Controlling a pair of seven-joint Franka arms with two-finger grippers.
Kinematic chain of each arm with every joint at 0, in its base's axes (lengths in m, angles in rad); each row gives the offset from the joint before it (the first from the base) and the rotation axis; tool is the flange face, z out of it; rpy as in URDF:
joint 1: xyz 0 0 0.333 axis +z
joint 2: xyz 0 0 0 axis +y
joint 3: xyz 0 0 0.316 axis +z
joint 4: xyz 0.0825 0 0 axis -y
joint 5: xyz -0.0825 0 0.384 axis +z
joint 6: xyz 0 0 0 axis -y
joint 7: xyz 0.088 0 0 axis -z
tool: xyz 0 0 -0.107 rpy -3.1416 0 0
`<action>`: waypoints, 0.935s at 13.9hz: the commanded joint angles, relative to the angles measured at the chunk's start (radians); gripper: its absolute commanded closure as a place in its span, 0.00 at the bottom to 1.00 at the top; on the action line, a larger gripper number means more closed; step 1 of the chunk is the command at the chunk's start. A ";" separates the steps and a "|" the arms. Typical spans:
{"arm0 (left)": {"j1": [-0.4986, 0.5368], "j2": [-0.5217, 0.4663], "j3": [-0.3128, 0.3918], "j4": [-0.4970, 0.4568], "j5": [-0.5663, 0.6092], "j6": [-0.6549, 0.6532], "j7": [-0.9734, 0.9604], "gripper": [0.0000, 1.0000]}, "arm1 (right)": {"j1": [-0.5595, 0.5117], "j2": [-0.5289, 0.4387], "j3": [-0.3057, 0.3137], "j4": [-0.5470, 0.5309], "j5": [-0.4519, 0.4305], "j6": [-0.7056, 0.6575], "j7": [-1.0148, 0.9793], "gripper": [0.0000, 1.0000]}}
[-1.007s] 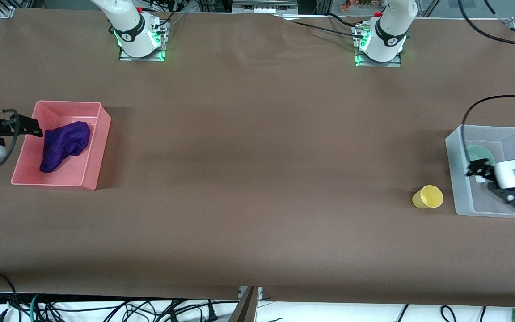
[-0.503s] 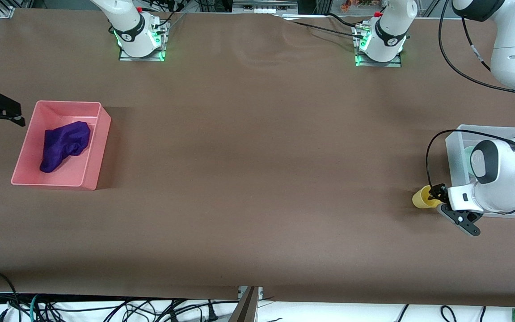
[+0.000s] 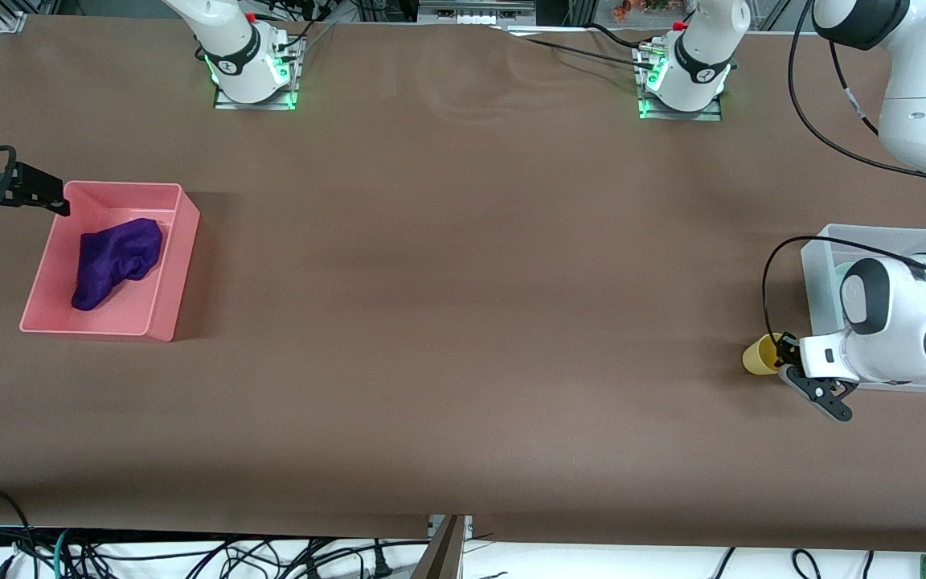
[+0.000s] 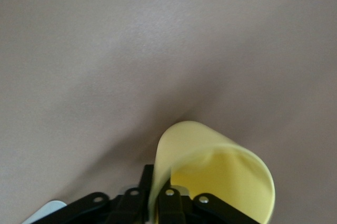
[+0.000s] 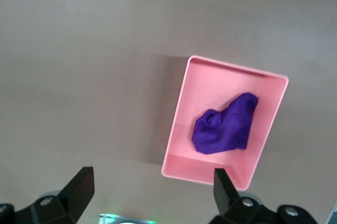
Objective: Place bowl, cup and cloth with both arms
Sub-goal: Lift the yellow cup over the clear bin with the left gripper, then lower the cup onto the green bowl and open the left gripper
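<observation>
The yellow cup (image 3: 759, 356) lies on its side on the table beside the clear bin. My left gripper (image 3: 784, 363) is shut on the cup's wall, one finger inside the rim and one outside, as the left wrist view shows of the gripper (image 4: 158, 203) and the cup (image 4: 221, 176). The mint-green bowl (image 3: 838, 280) sits in the bin, mostly hidden by the left arm. The purple cloth (image 3: 113, 259) lies crumpled in the pink tray (image 3: 121, 186). My right gripper (image 3: 57, 205) is open and empty over the tray's corner; in the right wrist view it (image 5: 152, 175) looks down on the cloth (image 5: 224, 126).
The clear bin (image 3: 817, 281) stands at the left arm's end of the table and the pink tray (image 5: 179, 124) at the right arm's end. The brown table cover between them is bare. Cables hang along the table's near edge.
My left gripper left the clear bin, moved to the cup and shut on its wall. My right gripper rose a little higher above the tray and now sits by its corner.
</observation>
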State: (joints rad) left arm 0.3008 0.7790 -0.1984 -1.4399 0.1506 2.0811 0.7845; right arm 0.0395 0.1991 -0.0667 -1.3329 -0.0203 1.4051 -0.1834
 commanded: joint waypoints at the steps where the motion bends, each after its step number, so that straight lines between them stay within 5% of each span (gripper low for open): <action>1: -0.025 -0.072 -0.001 0.015 -0.007 -0.099 0.022 1.00 | -0.009 -0.009 0.004 -0.003 0.034 -0.031 0.078 0.00; 7: 0.038 -0.271 0.020 0.001 0.187 -0.430 0.152 1.00 | -0.009 0.000 0.004 -0.025 0.026 -0.029 0.078 0.00; 13: 0.265 -0.273 0.004 -0.242 0.204 -0.202 0.262 1.00 | -0.015 0.008 0.002 -0.017 0.028 -0.029 0.076 0.00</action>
State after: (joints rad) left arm 0.5212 0.5270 -0.1711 -1.5746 0.3424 1.7996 1.0308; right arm 0.0325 0.2104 -0.0687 -1.3541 -0.0044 1.3840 -0.1177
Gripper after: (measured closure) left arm 0.965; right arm 0.000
